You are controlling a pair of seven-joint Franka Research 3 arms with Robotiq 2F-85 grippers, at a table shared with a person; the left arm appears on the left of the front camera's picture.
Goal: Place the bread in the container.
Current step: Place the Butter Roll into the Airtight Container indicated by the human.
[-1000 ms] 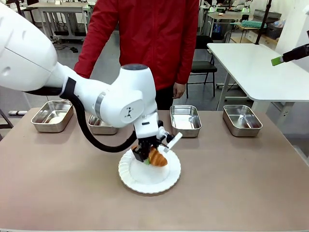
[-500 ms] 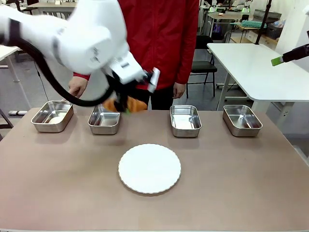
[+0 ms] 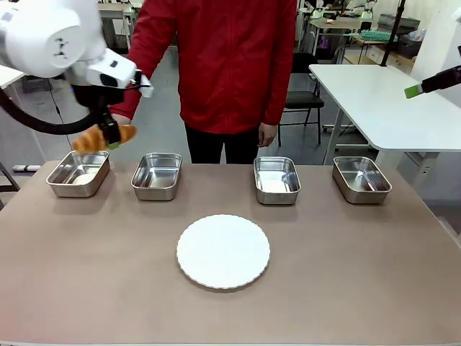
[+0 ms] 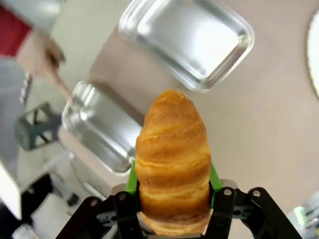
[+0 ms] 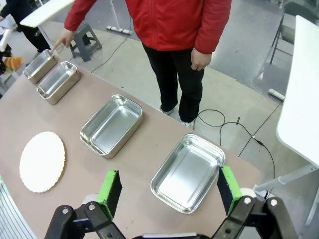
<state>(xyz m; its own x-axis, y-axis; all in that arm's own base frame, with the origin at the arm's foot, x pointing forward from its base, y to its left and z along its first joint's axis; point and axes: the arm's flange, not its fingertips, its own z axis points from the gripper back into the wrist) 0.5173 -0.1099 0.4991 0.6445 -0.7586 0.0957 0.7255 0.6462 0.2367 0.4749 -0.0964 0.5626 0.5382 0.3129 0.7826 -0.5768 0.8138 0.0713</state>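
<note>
Left hand (image 4: 173, 199) clamped on golden-brown ridged croissant (image 4: 172, 159), above far-left shiny steel rectangular pan (image 3: 78, 173); right hand (image 5: 169, 191) open wide.

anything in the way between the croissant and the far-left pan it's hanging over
Nothing visible blocks it. The left gripper holds the bread in open air above the container. The person's hand touches that pan's far rim, beside the drop path rather than across it.

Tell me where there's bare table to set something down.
Free: the near strip in front of the white plate, and both stretches either side of it. Crowded: the far edge, where four steel pans sit in a row with uneven gaps.
</note>
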